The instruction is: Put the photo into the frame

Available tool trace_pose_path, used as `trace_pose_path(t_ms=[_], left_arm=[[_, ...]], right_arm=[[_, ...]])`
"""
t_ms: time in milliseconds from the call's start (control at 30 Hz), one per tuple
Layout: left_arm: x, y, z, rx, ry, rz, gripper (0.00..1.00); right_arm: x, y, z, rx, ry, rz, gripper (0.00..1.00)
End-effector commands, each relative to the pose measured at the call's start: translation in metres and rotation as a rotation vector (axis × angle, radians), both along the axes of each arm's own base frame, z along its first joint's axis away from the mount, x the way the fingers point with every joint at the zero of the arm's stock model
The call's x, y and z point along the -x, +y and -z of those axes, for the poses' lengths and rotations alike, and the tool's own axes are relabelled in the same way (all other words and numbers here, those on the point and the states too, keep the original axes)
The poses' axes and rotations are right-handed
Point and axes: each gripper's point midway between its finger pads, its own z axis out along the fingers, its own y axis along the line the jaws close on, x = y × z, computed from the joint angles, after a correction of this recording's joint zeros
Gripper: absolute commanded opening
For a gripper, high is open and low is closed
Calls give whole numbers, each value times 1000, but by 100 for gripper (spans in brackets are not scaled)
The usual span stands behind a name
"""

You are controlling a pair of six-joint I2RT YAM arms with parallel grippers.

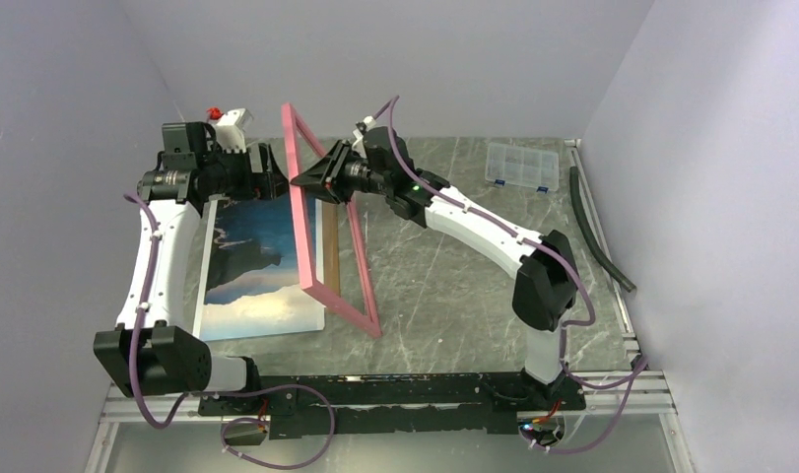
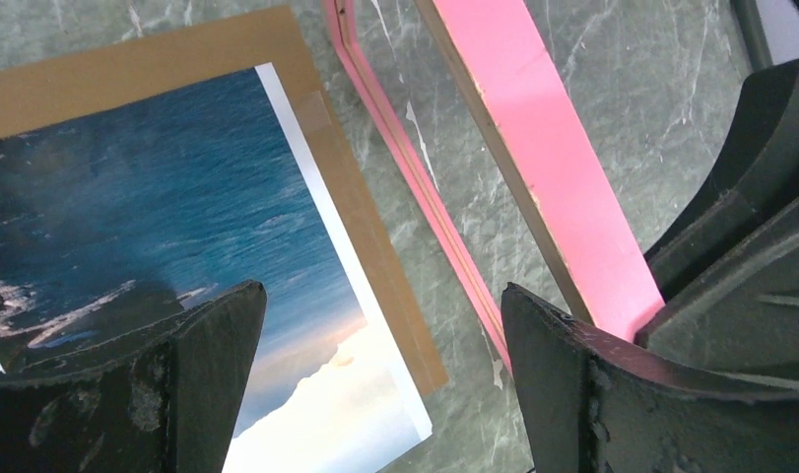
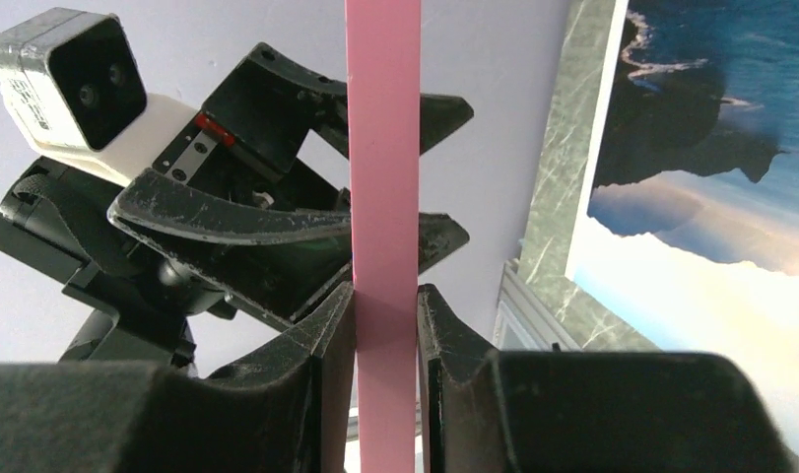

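Observation:
The pink frame (image 1: 326, 222) stands on one long edge on the table, leaning. My right gripper (image 1: 308, 180) is shut on its raised bar (image 3: 383, 148), with the fingers (image 3: 331, 335) pressed on both faces of that bar. The photo (image 1: 252, 266) lies face up on the left, resting on a brown backing board (image 2: 366, 227); sea and pale sky show in the left wrist view (image 2: 159, 197). My left gripper (image 1: 267, 169) is open and empty above the photo's far end, just left of the frame bar (image 2: 543, 168), which passes its right finger (image 2: 572, 394).
A clear compartment box (image 1: 521, 166) sits at the back right. A black hose (image 1: 597, 232) lies along the right rail. Walls close in on the left, back and right. A metal rail (image 1: 612, 379) runs along the near edge.

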Motion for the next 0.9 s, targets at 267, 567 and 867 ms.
trace_pose_path(t_ms=[267,567,867], left_arm=[[-44,-46,-28,-50,-115,-13,95],[-64,-88,-25,-93,-135,34,95],[-75,-136,-10,-134,-120,127,95]], right_arm=[[17,-61,-65,-199,-48,-30,48],[19,-120,-55,34,-132,-68,81],[26,-160,-30,187,-126,-84,83]])
